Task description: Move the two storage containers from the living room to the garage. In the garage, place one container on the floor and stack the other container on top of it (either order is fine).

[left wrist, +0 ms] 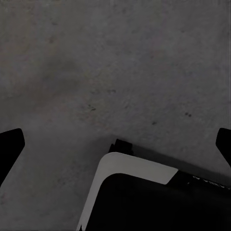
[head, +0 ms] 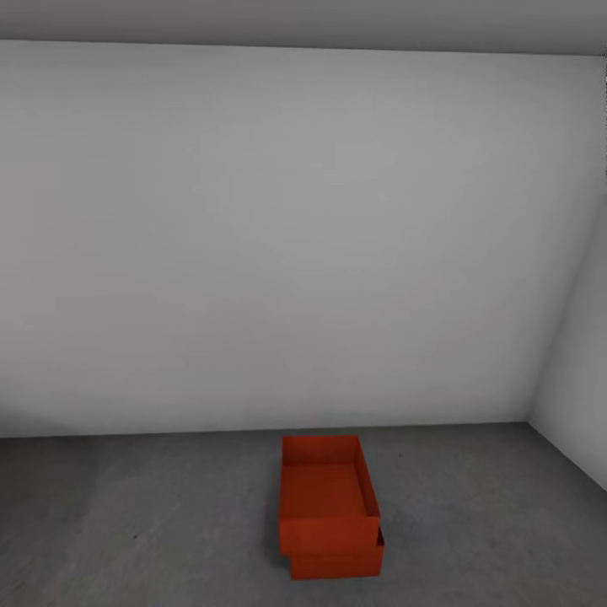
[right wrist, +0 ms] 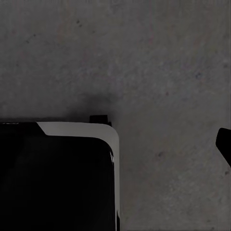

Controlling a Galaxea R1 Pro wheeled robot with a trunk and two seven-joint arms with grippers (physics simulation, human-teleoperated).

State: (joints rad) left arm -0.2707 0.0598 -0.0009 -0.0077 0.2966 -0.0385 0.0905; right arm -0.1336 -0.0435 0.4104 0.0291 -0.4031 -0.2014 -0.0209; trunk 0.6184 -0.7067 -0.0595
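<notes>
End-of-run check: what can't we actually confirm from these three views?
- Lower container, head view: interior and most of its walls hidden by the upper container stacked on it.
- Left claw, left wrist view: both fingers cut off by the frame's side edges.
- Right claw, right wrist view: one fingertip at the edge, so its opening cannot be judged.

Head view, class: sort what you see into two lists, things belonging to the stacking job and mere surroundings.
Belonging to the job:
upper storage container, resting on the lower storage container
dark grey floor beneath them

Surroundings:
white back wall
white side wall
</notes>
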